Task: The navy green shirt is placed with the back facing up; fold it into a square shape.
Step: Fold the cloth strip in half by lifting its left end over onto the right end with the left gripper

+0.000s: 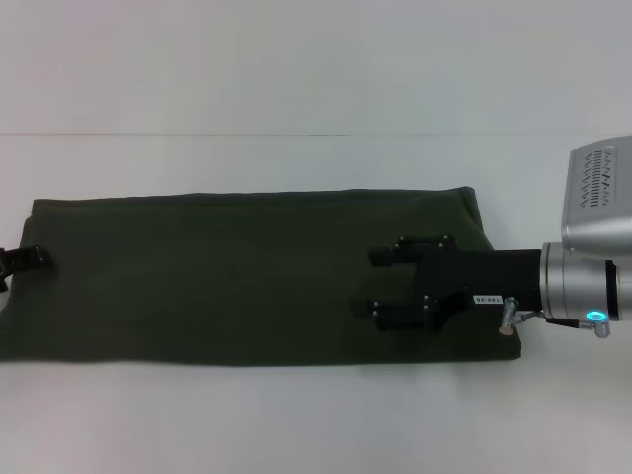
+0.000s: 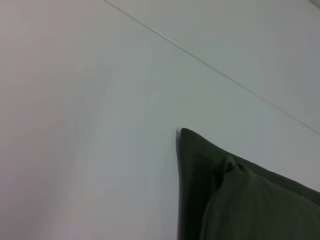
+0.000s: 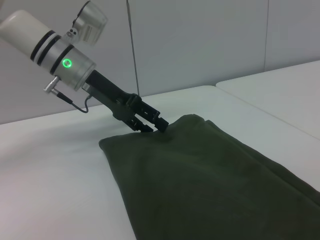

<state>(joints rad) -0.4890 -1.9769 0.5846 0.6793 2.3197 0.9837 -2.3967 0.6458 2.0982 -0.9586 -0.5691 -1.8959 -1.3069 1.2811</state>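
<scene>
Head view shows the right gripper hovering over the navy green shirt, fingers spread wide and empty, probably ready to pin or fold. The shirt lies as a long band across the white table. Farthest away, the left gripper is at its left end, wide open and empty.
</scene>
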